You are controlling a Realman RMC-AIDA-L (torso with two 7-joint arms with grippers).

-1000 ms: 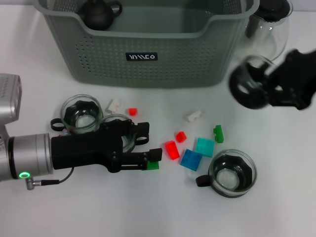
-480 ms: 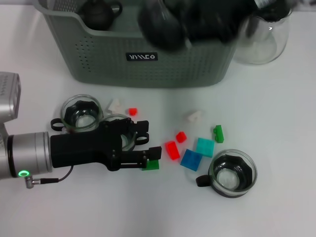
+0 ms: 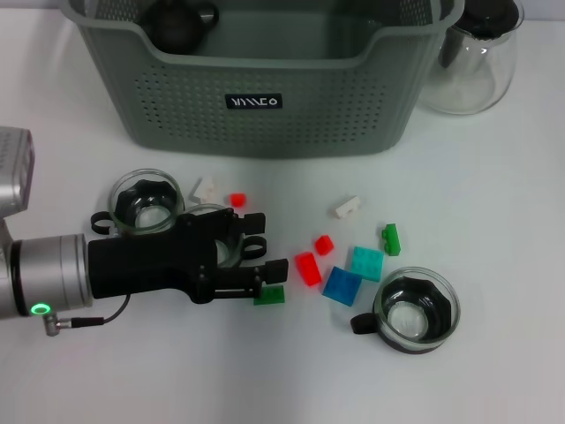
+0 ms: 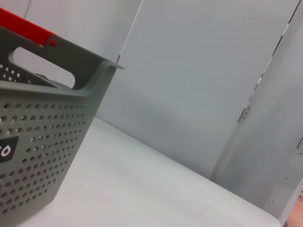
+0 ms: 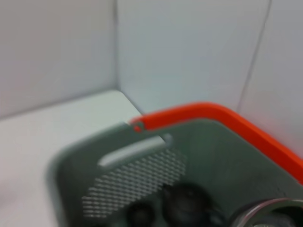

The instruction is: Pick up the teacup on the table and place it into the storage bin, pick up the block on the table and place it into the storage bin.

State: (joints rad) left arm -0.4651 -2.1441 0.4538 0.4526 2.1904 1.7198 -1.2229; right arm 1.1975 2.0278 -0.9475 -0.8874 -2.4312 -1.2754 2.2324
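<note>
The left gripper (image 3: pixel 269 281) lies low on the table, jaws open and empty, next to a green block (image 3: pixel 269 296).

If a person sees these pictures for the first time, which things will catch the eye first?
The large grey-green storage bin at the far side of the table, with a dark teapot in its left corner. In front of it, the left gripper lies low over the table, its fingers at a small green block, among scattered coloured blocks and glass teacups, one near the right.
</note>
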